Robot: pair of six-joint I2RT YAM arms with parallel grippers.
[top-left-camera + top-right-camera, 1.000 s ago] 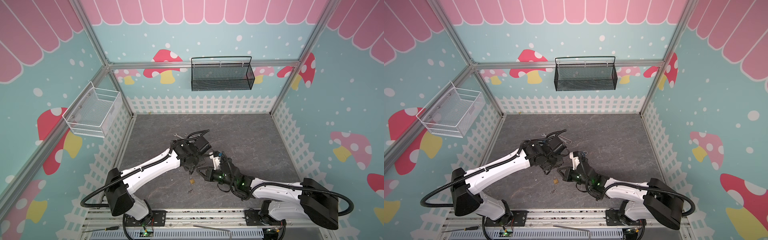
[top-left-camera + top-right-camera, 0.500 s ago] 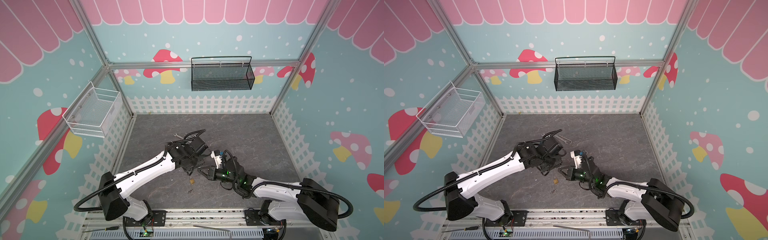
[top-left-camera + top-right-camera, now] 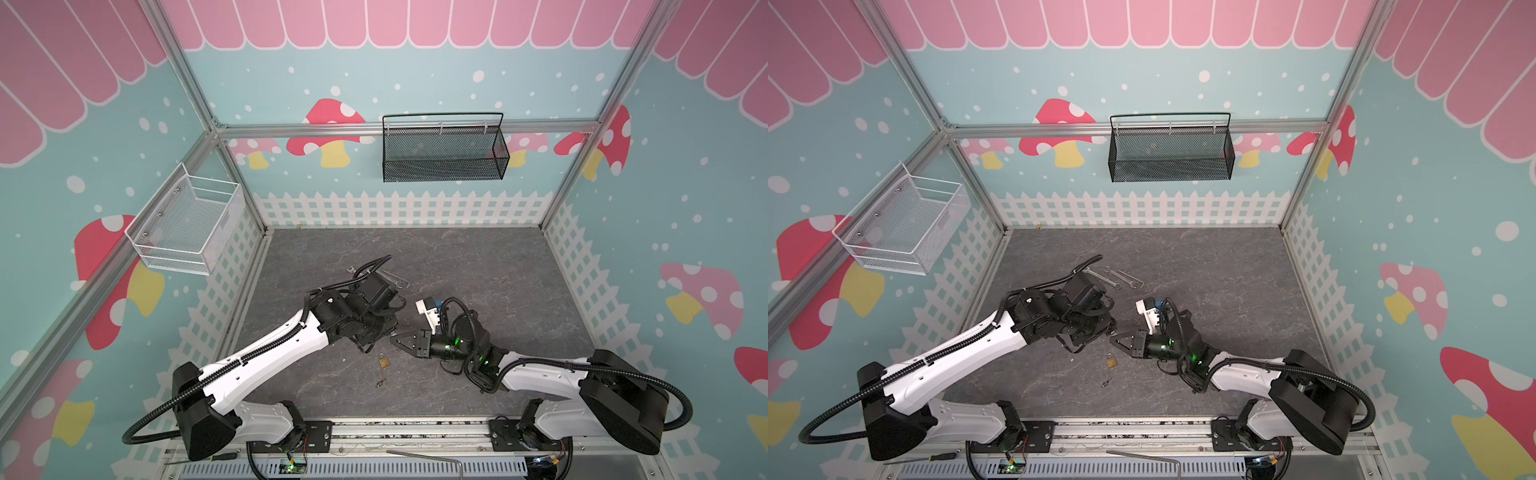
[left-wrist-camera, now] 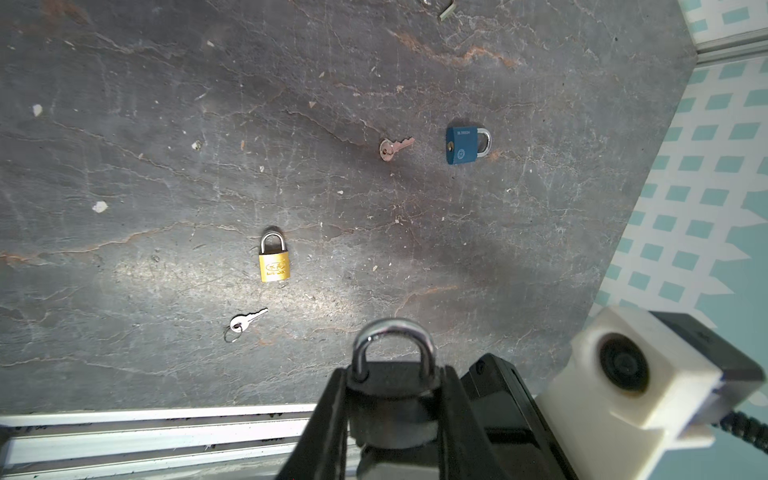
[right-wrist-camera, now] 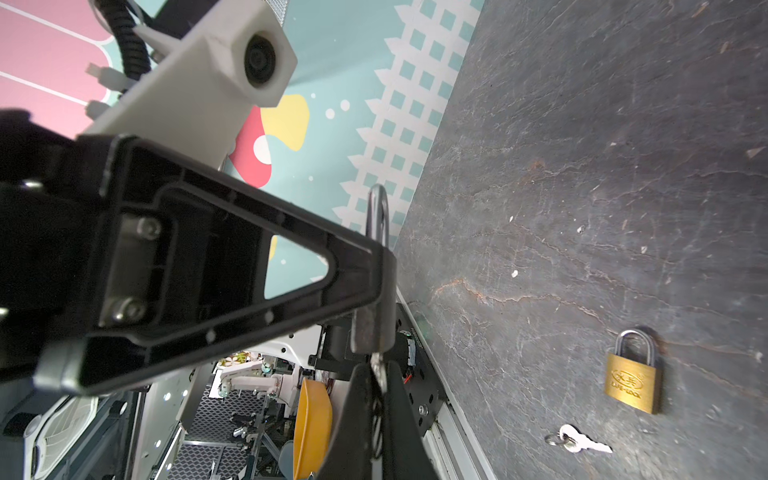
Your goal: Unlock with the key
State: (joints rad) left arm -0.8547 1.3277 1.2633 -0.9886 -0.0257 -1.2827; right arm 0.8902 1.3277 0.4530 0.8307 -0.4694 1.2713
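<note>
Clamped in left gripper (image 4: 392,374): dark padlock (image 4: 390,405), shackle outward; lying on grey floor (image 4: 124,124): brass padlock (image 4: 274,262), silver key (image 4: 245,322) nearby; blue padlock (image 4: 463,144), coppery key (image 4: 395,146) beside it.

The left arm (image 3: 266,357) and right arm (image 3: 536,374) are reaching in from the front corners and blocking most of the bench's (image 3: 457,257) front half. Their jaws are meeting above the front middle, closing the gap there around a black padlock (image 4: 392,374) and a small key (image 5: 377,368). Just frontward, a brass padlock (image 3: 383,360) and a silver key (image 3: 380,383) are lying in the low path along the front edge. A copper key (image 4: 392,147) and a blue padlock (image 4: 465,144) are occupying the surface near the wrists. Wrenches (image 3: 1113,277) are lying just behind the left wrist. The back half and the strip along the right edge are lying open.
</note>
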